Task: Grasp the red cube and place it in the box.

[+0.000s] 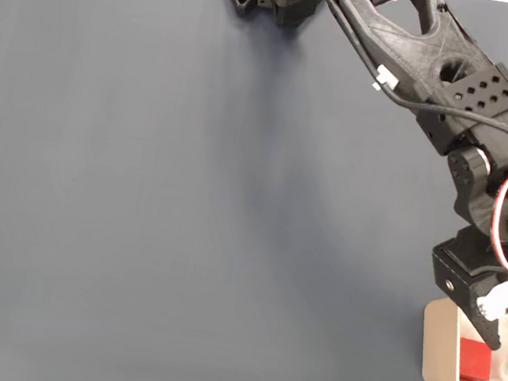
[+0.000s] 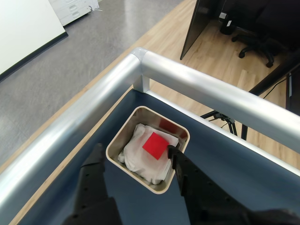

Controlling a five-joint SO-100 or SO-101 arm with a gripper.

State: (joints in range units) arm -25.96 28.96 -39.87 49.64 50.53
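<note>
arm [image 1: 446,76]: black printed plastic; perforated panels; black cable; red-white wires; white gripper [image 1: 505,317] part

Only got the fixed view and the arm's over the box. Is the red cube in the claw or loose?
Observer: Loose. In the wrist view the small red cube lies on crumpled white lining, and the claw is open above it.
Operator: Fully inside?
Observer: Yes, it sits within the rim of the beige rounded-corner box.
Operator: Anything past the box?
Observer: A silver metal rail wraps the table corner just beyond it.
</note>
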